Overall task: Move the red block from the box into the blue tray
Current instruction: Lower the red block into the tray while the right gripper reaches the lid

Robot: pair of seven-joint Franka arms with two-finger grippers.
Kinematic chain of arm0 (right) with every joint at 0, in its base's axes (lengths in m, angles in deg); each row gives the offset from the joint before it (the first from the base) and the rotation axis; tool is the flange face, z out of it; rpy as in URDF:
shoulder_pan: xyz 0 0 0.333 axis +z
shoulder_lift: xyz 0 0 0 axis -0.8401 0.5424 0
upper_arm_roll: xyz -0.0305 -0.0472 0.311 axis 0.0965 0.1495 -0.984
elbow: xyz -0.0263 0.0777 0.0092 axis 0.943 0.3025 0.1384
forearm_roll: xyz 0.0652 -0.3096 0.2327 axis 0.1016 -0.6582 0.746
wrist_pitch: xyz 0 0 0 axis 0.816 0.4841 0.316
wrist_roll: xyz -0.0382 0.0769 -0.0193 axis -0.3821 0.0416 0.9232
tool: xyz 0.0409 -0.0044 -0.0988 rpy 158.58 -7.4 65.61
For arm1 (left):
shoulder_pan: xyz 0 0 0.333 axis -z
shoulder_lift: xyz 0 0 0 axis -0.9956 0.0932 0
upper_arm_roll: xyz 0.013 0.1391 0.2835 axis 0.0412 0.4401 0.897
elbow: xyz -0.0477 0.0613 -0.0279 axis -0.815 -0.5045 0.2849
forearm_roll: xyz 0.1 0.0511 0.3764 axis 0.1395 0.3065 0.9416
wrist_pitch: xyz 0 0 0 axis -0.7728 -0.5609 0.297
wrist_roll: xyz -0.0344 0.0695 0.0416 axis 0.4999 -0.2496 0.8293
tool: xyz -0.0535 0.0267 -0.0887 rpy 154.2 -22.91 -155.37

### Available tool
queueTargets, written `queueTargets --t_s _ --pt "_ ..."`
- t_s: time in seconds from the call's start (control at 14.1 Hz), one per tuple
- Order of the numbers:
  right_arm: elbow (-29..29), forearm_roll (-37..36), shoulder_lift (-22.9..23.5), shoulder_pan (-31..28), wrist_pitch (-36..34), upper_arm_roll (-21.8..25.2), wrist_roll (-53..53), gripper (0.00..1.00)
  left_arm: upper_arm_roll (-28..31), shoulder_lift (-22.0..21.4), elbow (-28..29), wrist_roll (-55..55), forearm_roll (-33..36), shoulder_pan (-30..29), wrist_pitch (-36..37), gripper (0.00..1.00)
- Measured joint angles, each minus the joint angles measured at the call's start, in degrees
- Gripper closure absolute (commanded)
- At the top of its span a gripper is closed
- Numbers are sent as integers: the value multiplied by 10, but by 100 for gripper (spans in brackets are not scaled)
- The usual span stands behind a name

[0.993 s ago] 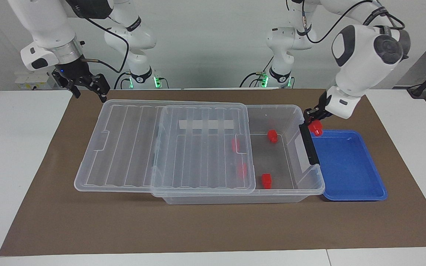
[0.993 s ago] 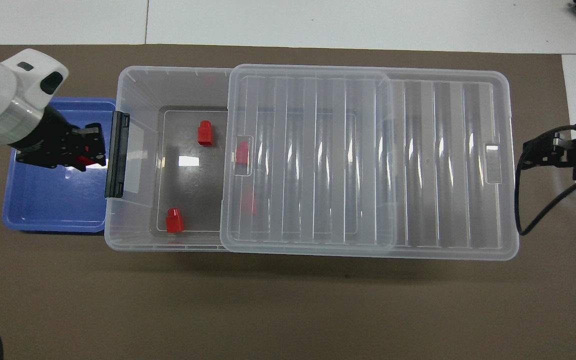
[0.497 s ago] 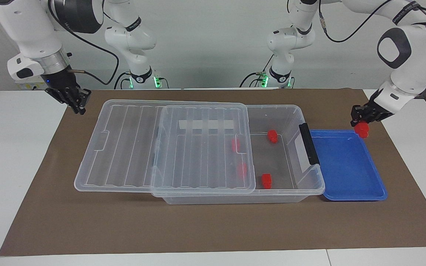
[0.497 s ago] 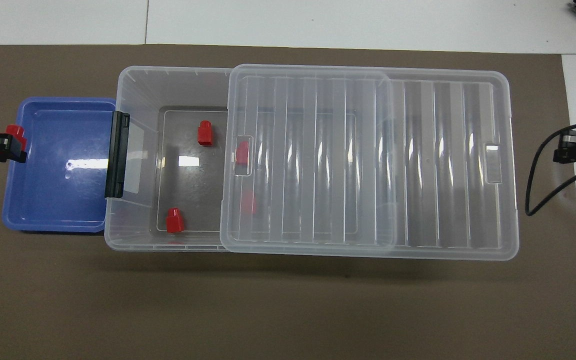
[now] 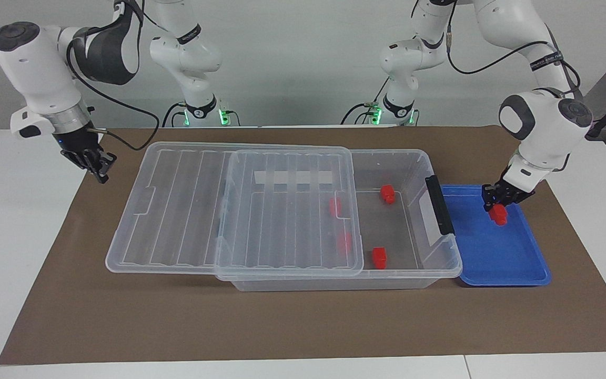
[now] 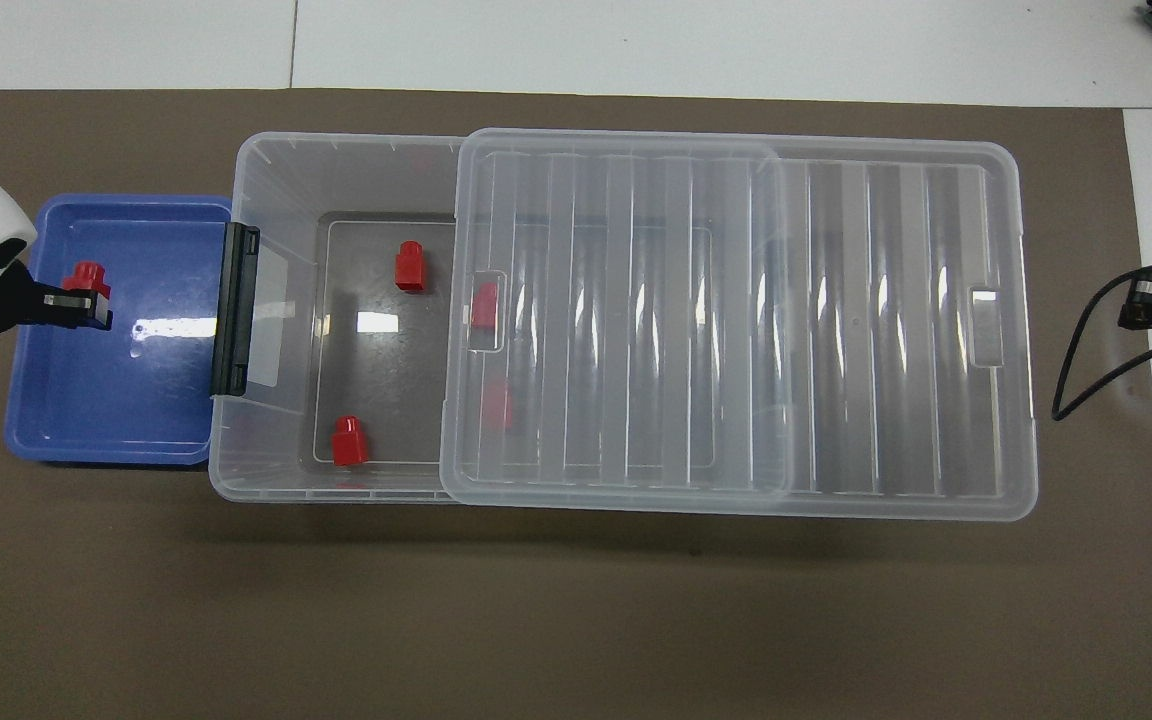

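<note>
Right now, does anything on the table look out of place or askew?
Only the lid: it sits slid toward the right arm's end, overhanging the box and leaving the tray end open. Nothing looks spilled or damaged.

red block: I am seeing bright red, plain, over the blue tray.
blue tray: I am reading solid bright blue, with a white glare streak on its floor, beside the box's latch end.
box: I am looking through clear, colourless plastic.
lid: I am seeing clear plastic with parallel ribs, lying on the box.
latch: I am seeing black, on the box's end.
strip: I am seeing white, showing through the lid.
other blocks: I am seeing the same red, in the box.
mat: I am seeing flat brown under the box.
table: I am seeing white around the mat.
</note>
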Motion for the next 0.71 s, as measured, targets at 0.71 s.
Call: queueTargets --t_s 0.71 --pt "-71 11 0 1 79 -3 0 100 -9 82 12 -14 0 -8 -108 100"
